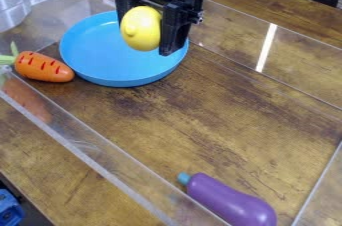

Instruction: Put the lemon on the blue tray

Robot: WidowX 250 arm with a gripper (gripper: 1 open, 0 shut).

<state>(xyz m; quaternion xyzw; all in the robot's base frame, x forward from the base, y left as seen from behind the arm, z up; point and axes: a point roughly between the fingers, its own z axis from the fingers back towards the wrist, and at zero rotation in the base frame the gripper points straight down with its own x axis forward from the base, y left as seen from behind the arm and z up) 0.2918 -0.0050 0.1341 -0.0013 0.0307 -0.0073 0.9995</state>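
Note:
The lemon (140,28) is a smooth bright-yellow oval held between my gripper's (147,36) black fingers, which are shut on it. It hangs above the far right part of the round sky-blue tray (94,55), close over the rim area. I cannot tell whether the lemon touches the tray. The tray lies on the wooden table at the upper left and holds nothing else that I can see.
An orange carrot with a green top (40,66) lies just left of the tray. A purple eggplant (230,200) lies at the bottom right. Clear plastic walls (94,150) border the wooden work area in front and at the sides.

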